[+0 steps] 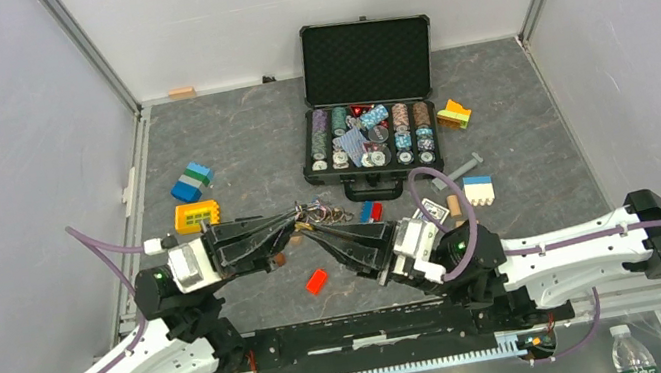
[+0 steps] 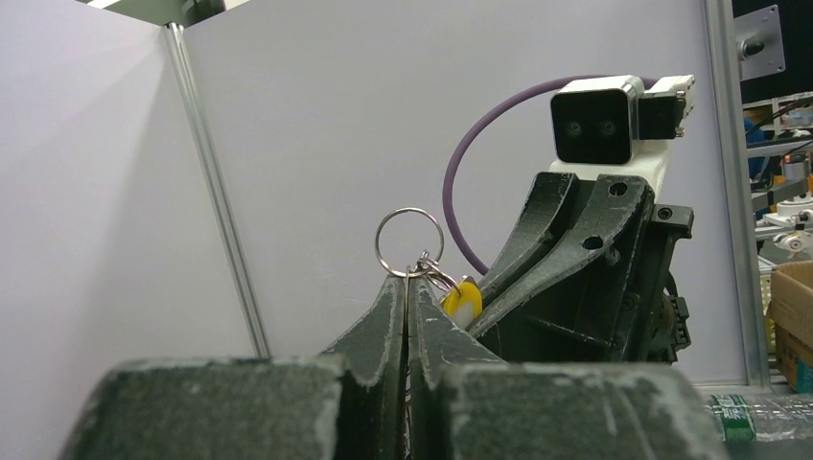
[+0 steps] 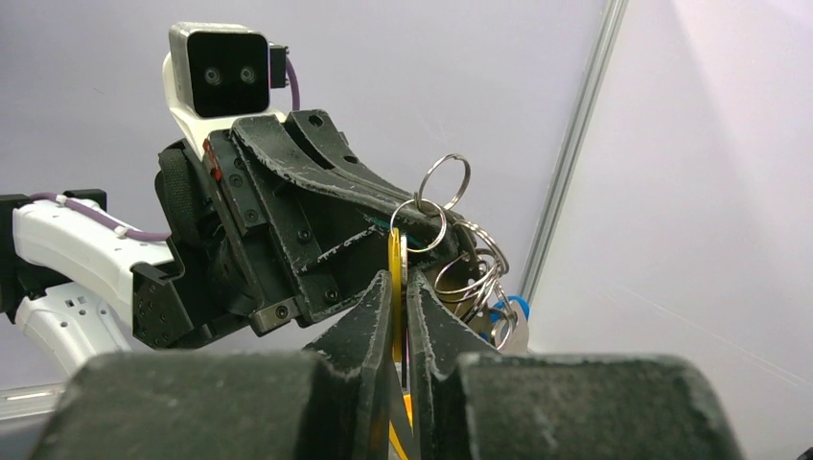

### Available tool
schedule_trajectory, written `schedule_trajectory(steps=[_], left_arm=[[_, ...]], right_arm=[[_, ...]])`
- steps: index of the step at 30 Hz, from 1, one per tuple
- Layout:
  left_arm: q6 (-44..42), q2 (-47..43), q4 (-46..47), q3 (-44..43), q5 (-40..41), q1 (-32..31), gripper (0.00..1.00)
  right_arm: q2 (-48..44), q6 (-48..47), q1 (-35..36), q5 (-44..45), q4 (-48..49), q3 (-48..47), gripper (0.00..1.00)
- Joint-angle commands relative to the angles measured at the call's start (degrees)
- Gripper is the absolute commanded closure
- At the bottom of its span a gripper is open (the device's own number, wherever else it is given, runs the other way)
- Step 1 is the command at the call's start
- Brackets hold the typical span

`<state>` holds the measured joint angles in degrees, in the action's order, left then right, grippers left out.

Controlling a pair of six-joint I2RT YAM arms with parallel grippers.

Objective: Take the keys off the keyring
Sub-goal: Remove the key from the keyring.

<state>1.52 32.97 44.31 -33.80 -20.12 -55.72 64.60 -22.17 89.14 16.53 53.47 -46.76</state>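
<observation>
Both grippers meet above the middle of the mat. My left gripper (image 1: 295, 223) (image 2: 410, 280) is shut on the keyring (image 2: 409, 240), a thin silver wire ring that stands up out of its tips. More rings (image 3: 445, 182) and the keys (image 1: 326, 215) hang in a bunch beside them. My right gripper (image 1: 306, 235) (image 3: 399, 276) is shut on the yellow key (image 3: 394, 259), whose flat head sits edge-on between the jaws; the same yellow key (image 2: 463, 299) shows in the left wrist view. A blue-headed key (image 3: 513, 309) dangles behind the rings.
An open black case (image 1: 367, 64) of poker chips stands at the back. Toy blocks lie around: yellow (image 1: 196, 215), blue and green (image 1: 192, 181), red (image 1: 317, 281), orange (image 1: 454, 114), blue and white (image 1: 478, 189). A water bottle (image 1: 628, 355) stands off the table's near right corner.
</observation>
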Motion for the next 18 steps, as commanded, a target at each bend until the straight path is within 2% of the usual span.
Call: schedule_trajectory(steps=[1, 6, 18], left_arm=[[1.15, 0.06, 2.63, -1.26, -0.55, -0.12, 0.98], [0.65, -0.05, 2.27, -1.3, -0.27, -0.12, 0.98], [0.29, 0.46, 1.28, -1.61, -0.89, -0.09, 0.98]], right_arm=[[-1.37, 1.42, 0.37, -1.04, 4.17, 0.54, 0.9], [-2.35, 2.31, 0.33, -1.97, 4.32, 0.92, 0.93], [-2.11, 1.88, 0.35, -1.18, 2.65, 0.21, 0.93]])
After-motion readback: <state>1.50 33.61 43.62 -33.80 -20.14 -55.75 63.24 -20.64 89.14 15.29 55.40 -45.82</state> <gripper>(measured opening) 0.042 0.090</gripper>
